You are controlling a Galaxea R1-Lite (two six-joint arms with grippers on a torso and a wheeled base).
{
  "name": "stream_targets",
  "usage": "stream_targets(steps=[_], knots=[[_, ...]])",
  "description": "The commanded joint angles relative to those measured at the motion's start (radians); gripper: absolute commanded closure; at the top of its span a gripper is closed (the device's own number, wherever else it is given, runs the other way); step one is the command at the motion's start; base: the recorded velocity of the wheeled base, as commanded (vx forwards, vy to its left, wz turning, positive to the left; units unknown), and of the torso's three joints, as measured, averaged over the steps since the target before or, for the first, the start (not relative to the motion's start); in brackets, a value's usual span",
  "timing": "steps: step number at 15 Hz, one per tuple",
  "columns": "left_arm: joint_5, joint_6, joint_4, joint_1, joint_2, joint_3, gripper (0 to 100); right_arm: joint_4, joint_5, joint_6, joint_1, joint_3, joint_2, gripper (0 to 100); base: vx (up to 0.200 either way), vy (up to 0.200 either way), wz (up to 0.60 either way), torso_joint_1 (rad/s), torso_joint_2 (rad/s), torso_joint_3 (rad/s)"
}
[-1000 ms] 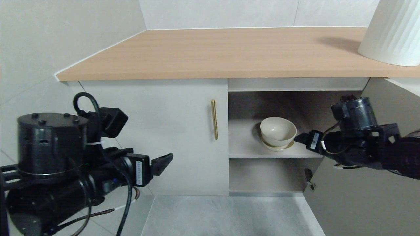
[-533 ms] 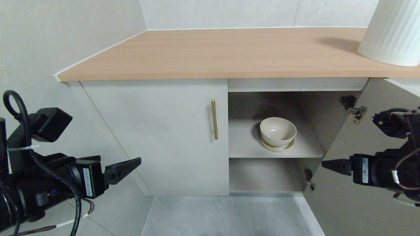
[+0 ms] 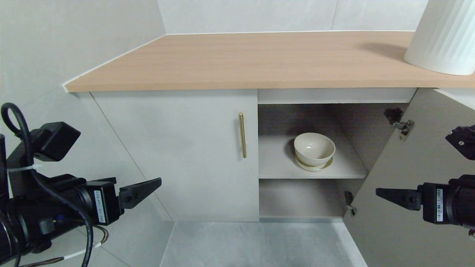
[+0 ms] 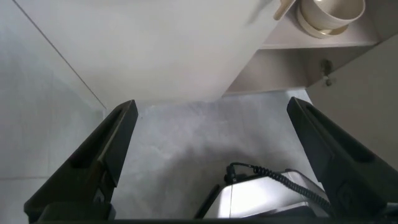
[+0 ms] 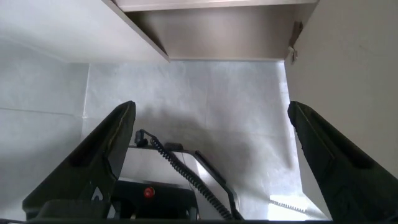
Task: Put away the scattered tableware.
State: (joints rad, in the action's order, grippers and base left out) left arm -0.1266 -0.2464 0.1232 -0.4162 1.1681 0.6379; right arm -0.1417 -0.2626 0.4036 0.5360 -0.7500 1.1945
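Your left gripper and right gripper both gape wide, holding nothing, low before the cabinet. You see the bowl resting on a plate on its upper shelf.

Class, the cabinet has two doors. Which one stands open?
The right door, swung outward and showing the bowl on the shelf. The left door, with the gold handle, is shut flush.
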Motion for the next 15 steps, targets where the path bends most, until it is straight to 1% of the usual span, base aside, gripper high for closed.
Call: stream_targets(steps=[1, 15], knots=[[-0.001, -0.001, 0.000, -0.001, 0.002, -0.001, 0, 0.002, -0.001, 0.001, 0.001, -0.002, -0.001, 0, -0.200, 0.000, 0.00, 0.007, 0.00, 0.002], [-0.001, -0.001, -0.002, -0.004, 0.004, -0.007, 0, 0.001, 0.000, 0.000, 0.001, 0.001, 0.002, 0, -0.200, 0.000, 0.00, 0.003, 0.00, 0.002]])
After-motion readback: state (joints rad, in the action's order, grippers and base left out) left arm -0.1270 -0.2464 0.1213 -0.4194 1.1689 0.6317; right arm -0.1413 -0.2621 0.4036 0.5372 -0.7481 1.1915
